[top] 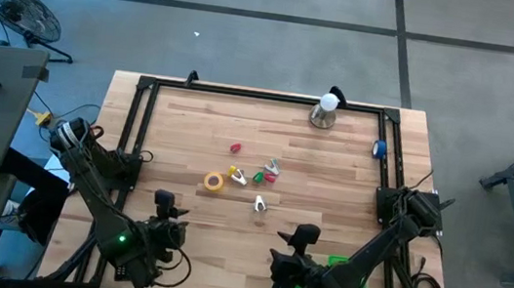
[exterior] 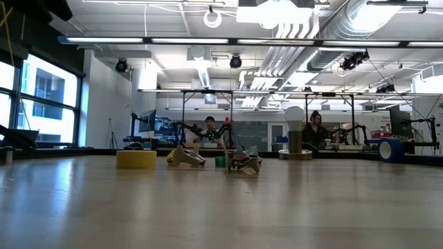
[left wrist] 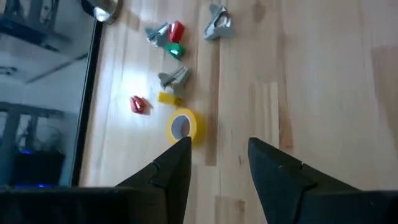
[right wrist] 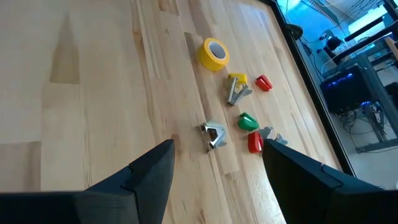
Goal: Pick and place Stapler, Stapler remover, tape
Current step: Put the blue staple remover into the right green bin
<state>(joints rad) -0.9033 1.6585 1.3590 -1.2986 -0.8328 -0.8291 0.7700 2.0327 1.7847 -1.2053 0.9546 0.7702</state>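
Observation:
A yellow tape roll (top: 214, 181) (left wrist: 185, 126) lies flat on the wooden table (top: 333, 163). Beside it lie staple removers: a yellow-handled one (top: 237, 174) (right wrist: 237, 87), a red-and-green one (top: 271, 170) (right wrist: 250, 132) and a bare silver one (top: 260, 203) (right wrist: 213, 135). A small red piece (top: 235, 147) lies farther back. No stapler is in view. My left gripper (top: 166, 202) (left wrist: 217, 162) hovers open, near side of the tape roll. My right gripper (top: 303, 236) (right wrist: 217, 168) hovers open, near side of the silver remover. Both grippers hold nothing.
A lamp with a white bulb (top: 325, 110) stands at the far edge, and a blue roll (top: 380, 149) lies at the right rail. A green mat (top: 349, 273) lies at the near right under my right arm. A black frame (top: 146, 86) borders the table.

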